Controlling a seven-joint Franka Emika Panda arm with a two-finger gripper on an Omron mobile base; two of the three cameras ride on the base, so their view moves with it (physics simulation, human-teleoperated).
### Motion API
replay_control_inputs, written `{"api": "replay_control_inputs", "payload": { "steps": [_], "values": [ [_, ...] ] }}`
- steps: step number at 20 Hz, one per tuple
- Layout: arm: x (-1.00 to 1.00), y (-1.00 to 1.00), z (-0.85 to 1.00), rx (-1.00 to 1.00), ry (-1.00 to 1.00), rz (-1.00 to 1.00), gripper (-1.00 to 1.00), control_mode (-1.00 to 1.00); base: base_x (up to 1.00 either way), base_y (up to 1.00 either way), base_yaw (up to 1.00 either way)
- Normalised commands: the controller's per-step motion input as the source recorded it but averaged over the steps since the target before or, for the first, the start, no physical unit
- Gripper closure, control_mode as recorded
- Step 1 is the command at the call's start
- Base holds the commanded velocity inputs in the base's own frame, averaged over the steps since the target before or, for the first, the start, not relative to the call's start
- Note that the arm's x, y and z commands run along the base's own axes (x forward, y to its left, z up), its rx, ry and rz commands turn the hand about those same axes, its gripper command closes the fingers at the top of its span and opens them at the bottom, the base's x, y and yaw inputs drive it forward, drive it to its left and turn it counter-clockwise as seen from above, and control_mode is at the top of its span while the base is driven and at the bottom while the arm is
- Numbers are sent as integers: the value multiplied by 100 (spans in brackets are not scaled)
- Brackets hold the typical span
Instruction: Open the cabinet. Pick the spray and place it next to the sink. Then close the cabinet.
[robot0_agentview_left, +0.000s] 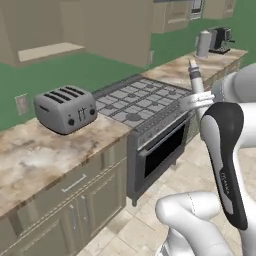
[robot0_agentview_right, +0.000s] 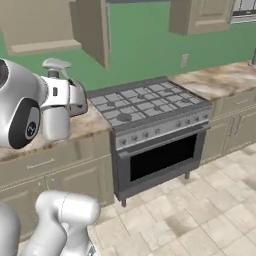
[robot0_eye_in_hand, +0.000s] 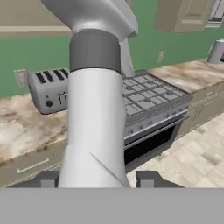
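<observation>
Hand view — jaws pinching spray (robot0_eye_in_hand: 94, 113) upright above counter; no label or writing legible.

A brown marbled counter (robot0_agentview_left: 35, 150) carries a silver toaster (robot0_agentview_left: 66, 109) beside the stove (robot0_agentview_left: 145, 100)

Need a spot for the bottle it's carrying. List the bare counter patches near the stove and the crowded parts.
The gripper holds the spray. Bare marbled counter lies in front of and left of the toaster. Another bare stretch runs right of the stove, toward the coffee machine. The stove's grates are uneven, and the toaster fills the strip beside it.
</observation>
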Motion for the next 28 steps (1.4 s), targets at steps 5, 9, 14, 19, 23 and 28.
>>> {"api": "replay_control_inputs", "payload": {
  "steps": [5, 9, 14, 19, 23, 28],
  "values": [
    [0, 0, 0, 0, 0, 0, 100, 100, -13, 7, -79],
    [0, 0, 0, 0, 0, 0, 100, 100, -30, 0, -79],
    [0, 0, 0, 0, 0, 0, 100, 100, -35, 0, -71],
    [0, 0, 0, 0, 0, 0, 100, 100, -18, 0, -66],
    [0, 0, 0, 0, 0, 0, 100, 100, -3, 0, -63],
    [0, 0, 0, 0, 0, 0, 100, 100, 36, 0, -71]
  ]
}}
